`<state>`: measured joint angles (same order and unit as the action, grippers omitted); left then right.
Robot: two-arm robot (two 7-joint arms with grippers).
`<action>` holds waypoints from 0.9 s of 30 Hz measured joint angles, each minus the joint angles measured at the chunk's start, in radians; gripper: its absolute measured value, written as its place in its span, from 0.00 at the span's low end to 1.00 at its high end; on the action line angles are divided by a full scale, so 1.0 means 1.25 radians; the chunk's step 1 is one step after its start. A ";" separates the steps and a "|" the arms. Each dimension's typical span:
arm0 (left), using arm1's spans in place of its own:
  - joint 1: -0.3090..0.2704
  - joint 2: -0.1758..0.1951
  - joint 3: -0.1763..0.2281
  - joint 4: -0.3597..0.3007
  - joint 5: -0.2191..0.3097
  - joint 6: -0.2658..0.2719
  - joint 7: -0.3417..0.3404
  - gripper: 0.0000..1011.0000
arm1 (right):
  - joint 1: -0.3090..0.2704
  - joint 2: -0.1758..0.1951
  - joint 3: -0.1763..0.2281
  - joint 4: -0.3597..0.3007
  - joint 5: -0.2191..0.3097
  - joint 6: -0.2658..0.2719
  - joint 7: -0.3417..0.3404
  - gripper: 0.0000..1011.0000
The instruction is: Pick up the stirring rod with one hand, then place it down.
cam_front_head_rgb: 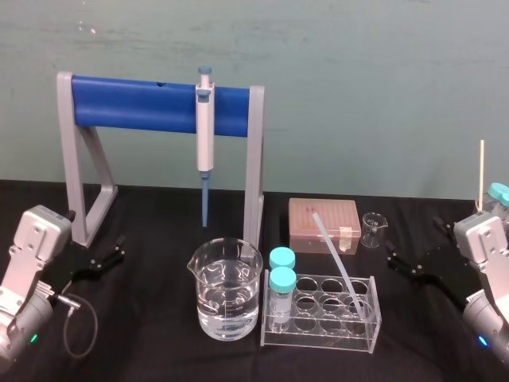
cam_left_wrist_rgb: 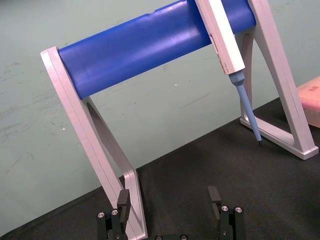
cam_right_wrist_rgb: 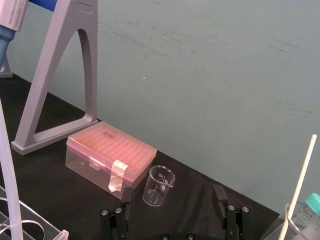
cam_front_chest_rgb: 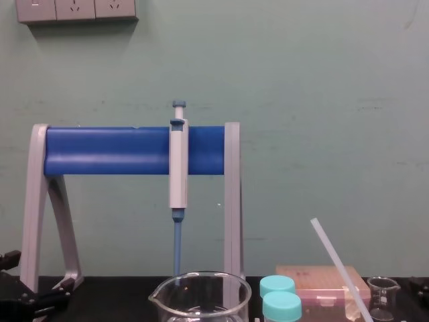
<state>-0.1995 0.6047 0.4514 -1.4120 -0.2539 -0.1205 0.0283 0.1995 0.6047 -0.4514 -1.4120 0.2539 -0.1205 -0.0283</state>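
Whitish translucent stirring rod [cam_front_head_rgb: 339, 263]; blue stand bar [cam_front_head_rgb: 135, 103]; pink box [cam_front_head_rgb: 324, 225].

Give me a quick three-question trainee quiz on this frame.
1. True or false: the stirring rod lies flat on the table.
2. What hangs on the blue-barred stand? A) pipette B) funnel C) thermometer
3. Fill in: the left gripper and right gripper, parked low at either side, are both ____ (open/shut).

Key
1. False: it leans tilted, its lower end in the test tube rack.
2. A
3. open
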 joint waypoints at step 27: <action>0.000 0.000 0.000 0.000 0.000 0.000 0.000 0.99 | 0.000 0.000 0.000 0.000 0.000 0.000 0.000 0.99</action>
<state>-0.1995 0.6047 0.4514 -1.4120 -0.2539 -0.1205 0.0283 0.1995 0.6046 -0.4514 -1.4119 0.2539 -0.1205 -0.0283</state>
